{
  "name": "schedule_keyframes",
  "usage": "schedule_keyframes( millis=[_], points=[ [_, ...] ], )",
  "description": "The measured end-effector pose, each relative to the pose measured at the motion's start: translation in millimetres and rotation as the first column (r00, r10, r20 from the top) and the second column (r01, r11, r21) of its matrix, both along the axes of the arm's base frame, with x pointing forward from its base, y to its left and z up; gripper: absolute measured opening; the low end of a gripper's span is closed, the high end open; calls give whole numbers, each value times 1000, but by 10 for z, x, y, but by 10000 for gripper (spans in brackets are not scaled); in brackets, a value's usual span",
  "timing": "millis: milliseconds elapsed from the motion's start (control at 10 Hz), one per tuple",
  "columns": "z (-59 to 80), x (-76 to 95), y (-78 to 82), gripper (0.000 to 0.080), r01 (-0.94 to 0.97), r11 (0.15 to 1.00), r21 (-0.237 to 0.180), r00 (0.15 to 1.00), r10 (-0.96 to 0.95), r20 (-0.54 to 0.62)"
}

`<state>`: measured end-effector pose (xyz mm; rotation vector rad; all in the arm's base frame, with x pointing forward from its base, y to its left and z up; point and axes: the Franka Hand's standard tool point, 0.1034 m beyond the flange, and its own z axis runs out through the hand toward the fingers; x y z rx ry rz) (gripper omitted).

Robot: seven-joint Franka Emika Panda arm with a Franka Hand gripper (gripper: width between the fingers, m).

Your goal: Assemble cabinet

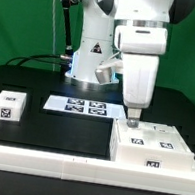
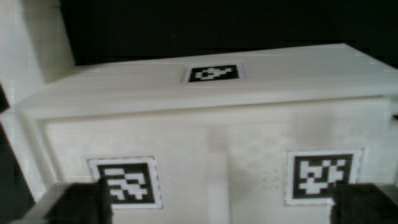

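The white cabinet body (image 1: 151,147) lies at the front on the exterior view's right, with several square tags on its top. My gripper (image 1: 132,120) hangs straight down over its far left corner, fingertips just at the top surface. In the wrist view the cabinet body (image 2: 214,120) fills the frame, with one tag on the far face and two on the near one. My gripper (image 2: 222,205) is open, its dark fingers (image 2: 80,200) spread wide on either side of the near face, holding nothing. A small white tagged box (image 1: 7,106) sits apart at the exterior view's left.
The marker board (image 1: 84,107) lies flat in front of the robot base. A long white rail (image 1: 45,165) runs along the table's front edge. Black cables hang behind the arm on the exterior view's left.
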<state>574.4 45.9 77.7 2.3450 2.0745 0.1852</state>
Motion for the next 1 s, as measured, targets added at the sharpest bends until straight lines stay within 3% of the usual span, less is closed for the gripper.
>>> schedule_keyframes(
  millis=[100, 200, 300, 500, 700, 1000],
  points=[
    [32, -109, -46, 738, 55, 999, -3, 998, -55, 4],
    [62, -190, -86, 738, 91, 996, -3, 996, -91, 15],
    [77, -272, -112, 789, 134, 991, -4, 991, -134, 12],
    [138, -405, -164, 796, 245, 969, 3, 969, -245, 28],
    [159, -590, -105, 797, 297, 955, 28, 953, -298, 62],
    [141, -631, -99, 797, 295, 955, 32, 953, -297, 67]
  ],
)
